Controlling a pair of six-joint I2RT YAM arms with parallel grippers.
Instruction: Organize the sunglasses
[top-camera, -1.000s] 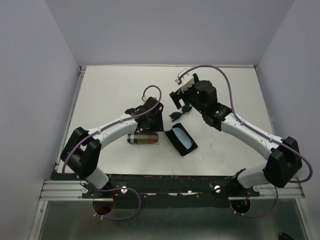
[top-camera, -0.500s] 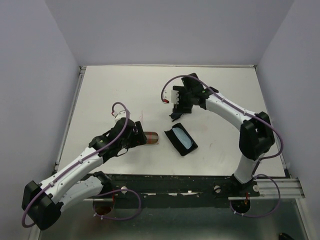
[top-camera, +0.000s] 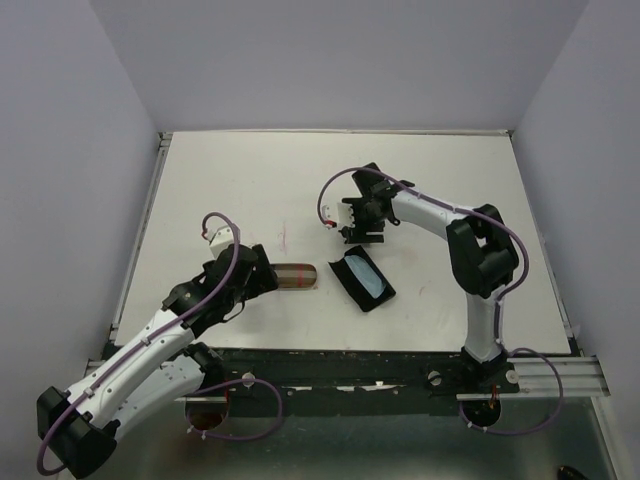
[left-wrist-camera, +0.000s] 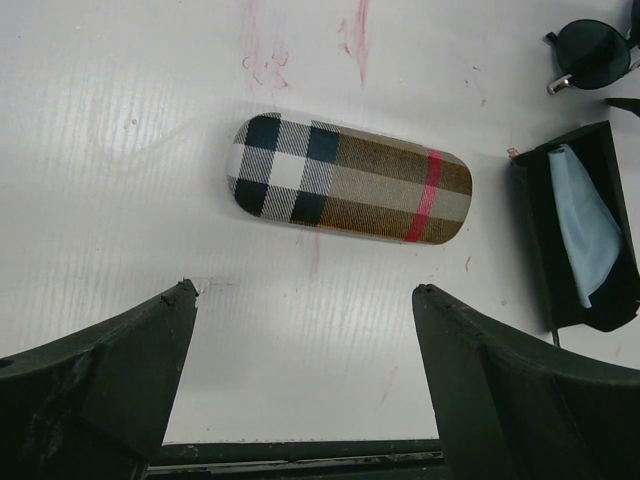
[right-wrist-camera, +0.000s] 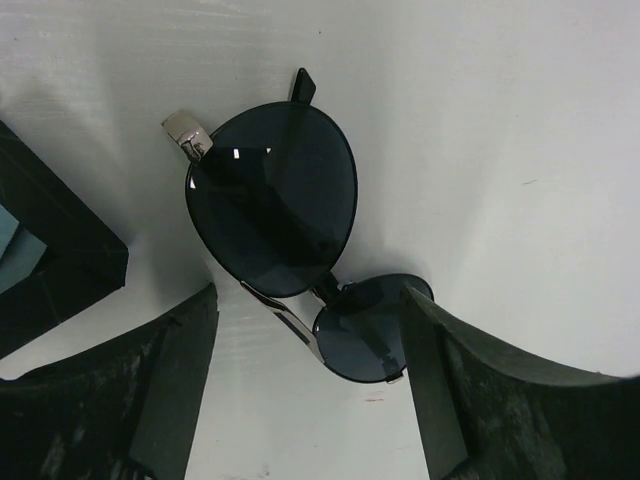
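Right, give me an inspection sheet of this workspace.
Surface: white table, faint red marks.
Job's things: black sunglasses lying on the table; one pair seen.
Clutter: plaid case, shut; black case, open, blue cloth inside.
Grippers: left gripper open, empty, near the plaid case; right gripper open, straddling the sunglasses.
Cables: purple cable looped on each arm.
Surroundings: pale walls; nothing else seen.
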